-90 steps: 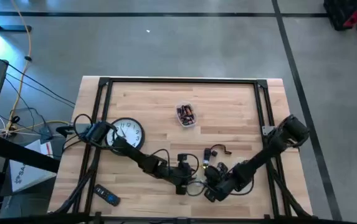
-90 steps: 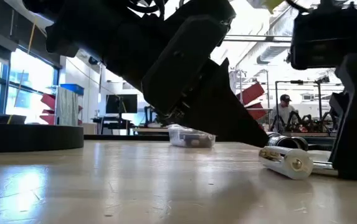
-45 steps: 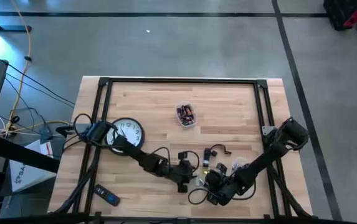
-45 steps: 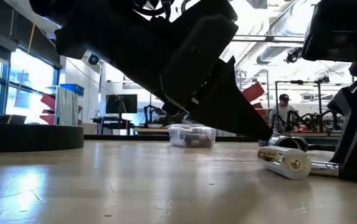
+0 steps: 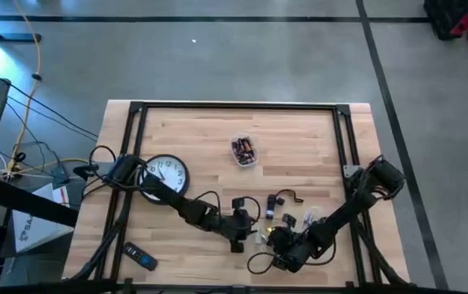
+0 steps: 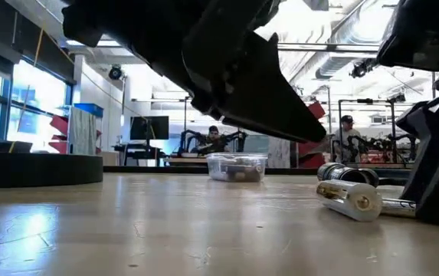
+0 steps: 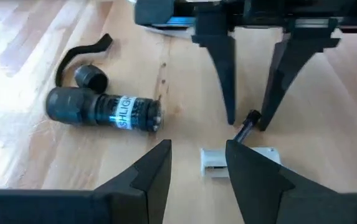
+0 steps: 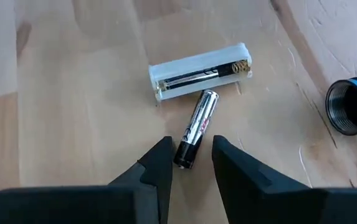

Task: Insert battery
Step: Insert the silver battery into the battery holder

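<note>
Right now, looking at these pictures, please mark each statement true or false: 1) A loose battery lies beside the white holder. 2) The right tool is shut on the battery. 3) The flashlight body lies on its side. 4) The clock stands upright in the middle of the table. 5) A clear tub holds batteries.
1) True: the battery lies on the table with one end at the holder.
2) False: the right tool is open, its fingers either side of the battery's end.
3) True: the flashlight lies flat on the wood.
4) False: the clock lies flat near the left edge.
5) True: the tub contains batteries.
</note>
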Robot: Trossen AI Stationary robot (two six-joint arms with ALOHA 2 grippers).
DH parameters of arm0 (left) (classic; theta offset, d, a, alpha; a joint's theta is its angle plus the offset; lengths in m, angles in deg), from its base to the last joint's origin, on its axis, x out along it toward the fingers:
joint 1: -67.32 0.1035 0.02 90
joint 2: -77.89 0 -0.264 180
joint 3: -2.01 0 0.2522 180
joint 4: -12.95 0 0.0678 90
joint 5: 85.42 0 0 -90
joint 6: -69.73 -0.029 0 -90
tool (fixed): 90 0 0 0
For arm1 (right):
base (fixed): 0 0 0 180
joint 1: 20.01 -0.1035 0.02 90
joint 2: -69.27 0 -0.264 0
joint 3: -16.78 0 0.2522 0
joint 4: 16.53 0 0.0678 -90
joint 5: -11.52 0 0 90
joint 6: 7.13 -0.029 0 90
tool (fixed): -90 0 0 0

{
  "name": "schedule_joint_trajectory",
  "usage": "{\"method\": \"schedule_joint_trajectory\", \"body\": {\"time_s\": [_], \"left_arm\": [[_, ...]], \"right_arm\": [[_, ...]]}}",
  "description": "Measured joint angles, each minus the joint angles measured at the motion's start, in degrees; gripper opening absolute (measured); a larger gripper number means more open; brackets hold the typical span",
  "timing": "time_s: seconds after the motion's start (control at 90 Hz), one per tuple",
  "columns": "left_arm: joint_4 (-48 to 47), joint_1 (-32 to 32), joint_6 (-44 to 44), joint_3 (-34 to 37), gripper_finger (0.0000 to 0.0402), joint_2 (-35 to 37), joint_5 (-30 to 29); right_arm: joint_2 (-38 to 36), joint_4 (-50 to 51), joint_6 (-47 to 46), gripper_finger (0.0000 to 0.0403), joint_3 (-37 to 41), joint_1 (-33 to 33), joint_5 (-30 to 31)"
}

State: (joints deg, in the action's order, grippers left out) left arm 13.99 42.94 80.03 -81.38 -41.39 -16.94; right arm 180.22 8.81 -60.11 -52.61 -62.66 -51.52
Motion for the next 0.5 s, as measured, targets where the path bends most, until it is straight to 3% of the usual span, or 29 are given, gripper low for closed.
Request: {"method": "schedule_joint_trajectory", "body": {"time_s": [0.156,0.356,0.5], "left_arm": [[0.05,0.04,1.2,0.0,0.0133,0.0,1.64],[0.43,-0.18,1.85,0.0,0.0133,-0.01,2.23],[-1.08,-0.56,2.94,0.0,0.0133,-0.15,5.42]], "right_arm": [[0.02,0.48,0.37,0.0073,-0.03,-0.55,-0.24],[0.07,0.56,2.06,0.001,-0.02,-0.63,-0.07],[-0.06,0.7,0.3,0.0005,0.03,-0.63,0.97]]}}
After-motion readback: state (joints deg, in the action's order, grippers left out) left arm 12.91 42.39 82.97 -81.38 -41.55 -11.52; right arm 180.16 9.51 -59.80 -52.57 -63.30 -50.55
